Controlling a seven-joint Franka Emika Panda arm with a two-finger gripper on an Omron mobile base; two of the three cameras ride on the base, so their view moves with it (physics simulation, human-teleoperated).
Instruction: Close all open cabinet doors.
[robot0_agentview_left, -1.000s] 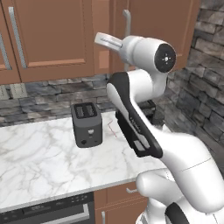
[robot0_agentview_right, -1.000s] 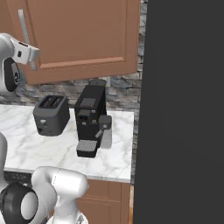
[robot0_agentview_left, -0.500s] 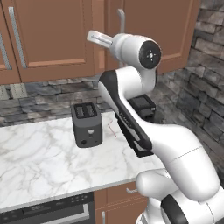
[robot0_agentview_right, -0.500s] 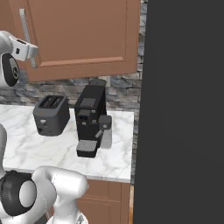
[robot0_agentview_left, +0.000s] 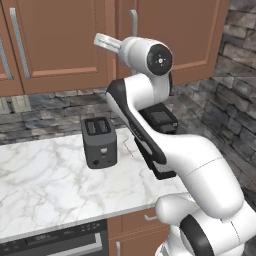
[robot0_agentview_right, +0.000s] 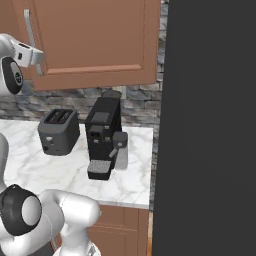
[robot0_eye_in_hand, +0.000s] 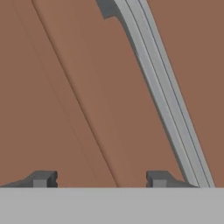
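A: What is sitting along the room, left to right?

B: Reddish cabinet doors (robot0_agentview_left: 55, 42) are hanging, the right one still slightly ajar, above a stone backsplash (robot0_agentview_left: 45, 107). A white marble bench (robot0_agentview_left: 45, 185) is carrying a dark toaster (robot0_agentview_left: 100, 142), then a black coffee machine (robot0_agentview_right: 102, 137).

A: And the gripper (robot0_eye_in_hand: 100, 179)?

B: It is facing a door panel, jaws standing apart and holding nothing, the silver bar handle (robot0_eye_in_hand: 162, 96) running just beside the right fingertip (robot0_eye_in_hand: 158, 178).

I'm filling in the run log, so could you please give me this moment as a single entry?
phase: at wall cabinet | gripper: open, holding nothing, close to cabinet door | handle: beside right fingertip | counter: toaster, coffee machine
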